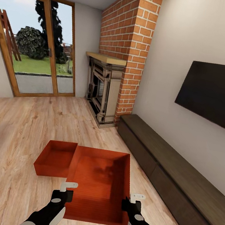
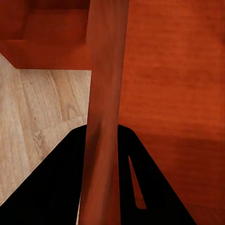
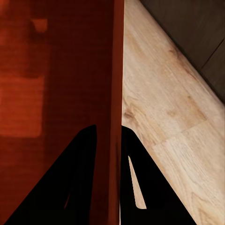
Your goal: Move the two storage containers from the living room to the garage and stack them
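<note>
The nearer container (image 1: pixel 99 187) hides part of the farther container (image 1: pixel 54 157); the television (image 1: pixel 215 95) is cut off.

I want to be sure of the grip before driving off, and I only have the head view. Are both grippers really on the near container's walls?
Observer: Yes. The left wrist view shows the left gripper straddling the near container's wall, one finger each side.
Operator: And the right?
Observer: The right gripper pinches the opposite wall the same way, with wood floor on its outer side.
Operator: Is the second container touching mine?
Observer: The second container appears past the gripped wall, resting on the floor; I cannot tell if they touch.
</note>
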Controlling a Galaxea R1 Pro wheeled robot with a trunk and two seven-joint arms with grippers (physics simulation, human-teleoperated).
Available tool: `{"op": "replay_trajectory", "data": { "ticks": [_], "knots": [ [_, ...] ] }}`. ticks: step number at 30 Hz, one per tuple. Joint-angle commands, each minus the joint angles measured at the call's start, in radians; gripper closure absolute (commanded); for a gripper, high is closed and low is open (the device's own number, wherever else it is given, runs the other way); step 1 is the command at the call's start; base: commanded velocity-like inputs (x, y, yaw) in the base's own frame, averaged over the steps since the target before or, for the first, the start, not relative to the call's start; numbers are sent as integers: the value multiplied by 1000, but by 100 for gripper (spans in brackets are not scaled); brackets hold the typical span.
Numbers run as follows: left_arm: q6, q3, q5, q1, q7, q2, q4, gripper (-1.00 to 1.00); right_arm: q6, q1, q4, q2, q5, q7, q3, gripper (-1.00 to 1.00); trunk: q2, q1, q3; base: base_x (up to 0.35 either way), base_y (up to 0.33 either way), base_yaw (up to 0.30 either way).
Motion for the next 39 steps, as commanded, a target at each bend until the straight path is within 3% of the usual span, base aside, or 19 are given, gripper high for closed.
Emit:
{"op": "replay_trajectory", "data": {
  "ticks": [1, 12, 39],
  "knots": [
    [2, 14, -6, -1, 6, -1, -35, 100, -4, 0, 3, 0, -8, -9, -15, 100, -1, 0, -1, 0, 0, 0],
    [2, 14, -6, -1, 7, -2, -37, 100, -5, 0, 3, 0, -8, -10, -15, 100, -1, 0, 1, 0, 0, 0],
    [2, 14, -8, -1, 7, -2, -36, 100, -5, 0, 3, 0, -8, -10, -15, 100, -1, 0, 44, 0, 0, 0]
  ]
}}
